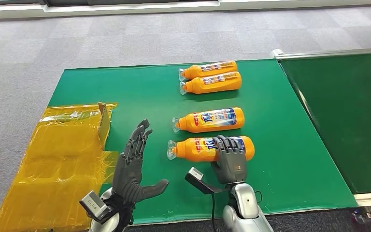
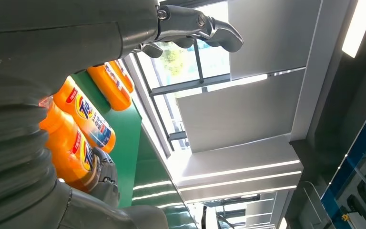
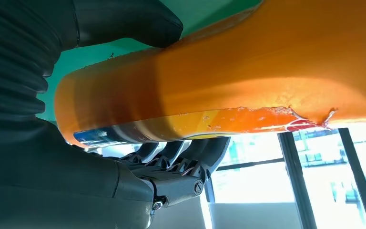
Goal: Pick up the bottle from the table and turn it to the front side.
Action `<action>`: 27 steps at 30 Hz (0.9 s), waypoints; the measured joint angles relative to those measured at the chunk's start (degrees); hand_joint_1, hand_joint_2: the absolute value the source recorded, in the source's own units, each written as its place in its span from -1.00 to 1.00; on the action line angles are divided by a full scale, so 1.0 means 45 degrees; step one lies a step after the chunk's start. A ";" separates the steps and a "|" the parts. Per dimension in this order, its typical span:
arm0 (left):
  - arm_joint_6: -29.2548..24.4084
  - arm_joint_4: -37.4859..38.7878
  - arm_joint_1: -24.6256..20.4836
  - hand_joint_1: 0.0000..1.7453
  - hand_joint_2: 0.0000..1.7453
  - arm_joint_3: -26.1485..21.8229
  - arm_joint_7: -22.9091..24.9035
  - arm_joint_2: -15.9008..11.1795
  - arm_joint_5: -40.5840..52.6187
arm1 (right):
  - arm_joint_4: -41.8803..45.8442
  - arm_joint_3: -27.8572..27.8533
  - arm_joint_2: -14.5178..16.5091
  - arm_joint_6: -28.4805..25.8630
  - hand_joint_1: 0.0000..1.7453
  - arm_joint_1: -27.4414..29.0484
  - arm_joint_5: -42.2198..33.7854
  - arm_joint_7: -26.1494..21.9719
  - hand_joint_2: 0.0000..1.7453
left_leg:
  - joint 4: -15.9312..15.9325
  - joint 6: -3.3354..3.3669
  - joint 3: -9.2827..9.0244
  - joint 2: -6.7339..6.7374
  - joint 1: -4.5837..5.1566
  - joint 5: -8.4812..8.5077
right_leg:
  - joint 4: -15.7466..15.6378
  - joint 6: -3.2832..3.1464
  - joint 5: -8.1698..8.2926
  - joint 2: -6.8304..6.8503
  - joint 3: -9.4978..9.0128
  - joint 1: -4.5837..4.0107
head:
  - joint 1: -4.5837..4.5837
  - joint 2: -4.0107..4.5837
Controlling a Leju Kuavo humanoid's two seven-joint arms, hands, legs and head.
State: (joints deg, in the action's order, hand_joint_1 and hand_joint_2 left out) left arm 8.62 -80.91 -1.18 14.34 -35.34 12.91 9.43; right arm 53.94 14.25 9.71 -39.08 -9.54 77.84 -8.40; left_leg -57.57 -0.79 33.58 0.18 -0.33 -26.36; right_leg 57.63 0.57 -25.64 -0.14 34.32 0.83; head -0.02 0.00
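Note:
Several orange bottles lie on their sides on the green table (image 1: pixel 135 92), caps to the left. My right hand (image 1: pixel 230 157) grips the nearest bottle (image 1: pixel 193 149), fingers wrapped over its far side. In the right wrist view the same bottle (image 3: pixel 248 81) lies between thumb and curled fingers (image 3: pixel 181 160). A second bottle (image 1: pixel 208 120) lies just behind it, and a pair of bottles (image 1: pixel 211 77) sits further back. My left hand (image 1: pixel 133 166) hovers over the table's near left edge with its fingers spread and holds nothing. The left wrist view shows the bottles (image 2: pixel 88 119) past my left hand (image 2: pixel 198 26).
A crumpled yellow plastic sheet (image 1: pixel 53 159) with a small cardboard piece (image 1: pixel 104 121) covers the table's left end. A darker green surface (image 1: pixel 352 116) with a metal frame adjoins on the right. Grey carpet lies beyond.

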 joint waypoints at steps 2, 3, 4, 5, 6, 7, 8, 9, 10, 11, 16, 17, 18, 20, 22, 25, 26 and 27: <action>-0.0017 0.0012 0.0007 -1.00 1.00 0.0000 0.0000 0.0001 0.0007 | 0.0252 0.0004 -0.0003 -0.0013 1.00 0.0140 -0.0078 -0.0037 1.00 | 0.0000 0.0000 0.0001 0.0000 0.0000 0.0000 | 0.0000 0.0000 0.0000 0.0000 0.0001 0.0000 | 0.0000 0.0000; -0.0021 0.0015 0.0011 -1.00 1.00 0.0000 0.0000 0.0001 0.0010 | 0.0352 0.0005 -0.0005 -0.0035 1.00 0.0200 -0.0173 -0.0094 1.00 | 0.0000 0.0000 0.0001 0.0000 0.0000 0.0000 | 0.0000 0.0000 0.0000 0.0000 0.0001 0.0000 | 0.0000 0.0000; -0.0022 0.0015 0.0016 -1.00 1.00 0.0000 0.0000 0.0001 0.0011 | 0.0448 0.0007 -0.0007 -0.0069 1.00 0.0257 -0.0367 -0.0219 1.00 | 0.0000 0.0000 0.0001 0.0000 0.0000 0.0000 | 0.0000 0.0000 0.0000 0.0000 0.0001 0.0000 | 0.0000 0.0000; -0.0022 0.0015 0.0020 -1.00 1.00 0.0000 0.0000 0.0001 0.0013 | 0.0551 0.0015 -0.0010 -0.0105 1.00 0.0314 -0.0737 -0.0441 1.00 | 0.0000 0.0000 0.0002 0.0000 0.0000 0.0000 | 0.0000 0.0000 0.0000 0.0000 0.0001 0.0000 | 0.0000 0.0000; -0.0022 0.0016 0.0023 -1.00 1.00 0.0000 0.0000 0.0001 0.0016 | 0.0655 0.0026 -0.0012 -0.0135 1.00 0.0370 -0.1264 -0.0779 1.00 | 0.0000 0.0000 0.0002 0.0000 0.0000 0.0000 | 0.0000 0.0000 0.0000 0.0000 0.0002 0.0000 | 0.0000 0.0000; -0.0022 0.0018 0.0025 -1.00 1.00 0.0000 0.0000 0.0001 0.0017 | 0.0766 0.0043 -0.0015 -0.0154 1.00 0.0427 -0.1981 -0.1242 1.00 | 0.0000 0.0000 0.0002 0.0000 0.0000 0.0000 | 0.0000 0.0000 0.0000 0.0000 0.0002 0.0000 | 0.0000 0.0000; -0.0022 0.0027 0.0026 -1.00 1.00 0.0000 0.0000 0.0002 0.0018 | 0.0877 0.0068 -0.0020 -0.0163 1.00 0.0482 -0.2854 -0.1790 1.00 | 0.0000 0.0000 0.0002 0.0000 0.0000 0.0000 | 0.0000 0.0000 0.0000 0.0000 0.0003 0.0000 | 0.0000 0.0000; -0.0022 0.0039 0.0025 -1.00 1.00 0.0001 -0.0001 0.0002 0.0018 | 0.0978 0.0097 -0.0026 -0.0168 1.00 0.0534 -0.3716 -0.2378 1.00 | 0.0000 0.0000 0.0002 0.0000 0.0000 0.0000 | 0.0000 0.0000 0.0000 0.0000 0.0004 0.0000 | 0.0000 0.0000; -0.0022 0.0052 0.0024 -1.00 1.00 0.0002 -0.0002 0.0002 0.0018 | 0.1069 0.0131 -0.0032 -0.0171 1.00 0.0582 -0.4504 -0.2912 1.00 | 0.0000 0.0000 0.0002 0.0001 0.0000 0.0000 | 0.0000 0.0000 0.0000 0.0000 0.0005 0.0000 | 0.0000 0.0000; -0.0022 0.0068 0.0023 -1.00 1.00 0.0004 -0.0004 0.0002 0.0018 | 0.1144 0.0170 -0.0039 -0.0178 1.00 0.0619 -0.5092 -0.3327 1.00 | 0.0000 0.0000 0.0002 0.0002 0.0000 0.0000 | 0.0000 0.0000 0.0000 -0.0001 0.0006 0.0000 | 0.0000 0.0000; -0.0022 0.0166 0.0012 -1.00 1.00 0.0005 -0.0005 0.0002 0.0018 | 0.1372 0.0309 -0.0068 -0.0149 1.00 0.0761 -0.7092 -0.4810 1.00 | 0.0000 0.0000 0.0004 0.0002 0.0000 0.0000 | 0.0000 0.0000 -0.0001 0.0000 0.0008 0.0000 | 0.0000 0.0000; -0.0022 0.0188 0.0009 -1.00 1.00 0.0005 -0.0005 0.0002 0.0017 | 0.1403 0.0322 -0.0071 -0.0130 1.00 0.0778 -0.7475 -0.5077 1.00 | 0.0000 0.0000 0.0004 0.0003 0.0000 0.0000 | 0.0000 -0.0001 -0.0001 0.0000 0.0008 0.0000 | 0.0000 0.0000; -0.0022 0.0209 0.0006 -1.00 1.00 0.0005 -0.0005 0.0002 0.0016 | 0.1436 0.0329 -0.0072 -0.0117 1.00 0.0791 -0.7720 -0.5249 1.00 | 0.0000 0.0000 0.0004 0.0005 0.0000 0.0000 | 0.0000 -0.0001 -0.0001 -0.0001 0.0009 0.0000 | 0.0000 0.0000; -0.0022 0.0245 0.0001 -1.00 1.00 0.0007 -0.0005 0.0002 0.0013 | 0.1486 0.0336 -0.0074 -0.0103 1.00 0.0803 -0.7866 -0.5375 1.00 | 0.0000 0.0000 0.0004 0.0006 0.0000 0.0000 | 0.0000 -0.0001 -0.0001 -0.0002 0.0009 0.0000 | 0.0000 0.0000; -0.0022 0.0267 -0.0002 -1.00 1.00 0.0010 -0.0005 0.0002 0.0013 | 0.1517 0.0344 -0.0074 -0.0095 1.00 0.0810 -0.7906 -0.5409 1.00 | 0.0000 0.0000 0.0004 0.0005 0.0000 0.0000 | 0.0000 -0.0001 -0.0001 -0.0001 0.0009 0.0000 | 0.0000 0.0000; -0.0023 0.0295 -0.0004 -1.00 1.00 0.0010 -0.0005 0.0002 0.0013 | 0.1531 0.0350 -0.0078 -0.0080 1.00 0.0813 -0.8008 -0.5473 1.00 | 0.0000 0.0000 0.0004 0.0004 0.0000 0.0000 | 0.0000 -0.0001 -0.0001 -0.0001 0.0009 0.0000 | 0.0000 0.0000; -0.0030 0.0307 -0.0007 -1.00 1.00 0.0010 -0.0007 0.0002 0.0010 | 0.1535 0.0351 -0.0079 -0.0029 1.00 0.0815 -0.8207 -0.5611 1.00 | 0.0000 0.0000 0.0004 0.0004 0.0000 0.0000 | 0.0000 -0.0001 -0.0001 -0.0001 0.0009 0.0000 | 0.0000 0.0000; -0.0042 0.0322 -0.0011 -1.00 1.00 0.0010 -0.0011 0.0002 0.0000 | 0.1550 0.0355 -0.0079 0.0064 1.00 0.0819 -0.8575 -0.5851 1.00 | 0.0000 0.0000 0.0005 0.0004 0.0000 0.0000 | 0.0000 -0.0001 -0.0001 -0.0001 0.0009 0.0000 | 0.0000 0.0000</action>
State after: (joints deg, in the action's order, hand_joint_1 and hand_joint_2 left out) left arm 8.43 -79.47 -1.23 14.38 -35.39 12.92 9.43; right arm 60.92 15.85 9.35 -38.79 -5.85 39.25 -34.72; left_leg -57.57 -0.79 33.60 0.20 -0.33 -26.36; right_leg 57.63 0.57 -25.64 -0.15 34.36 0.83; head -0.02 0.00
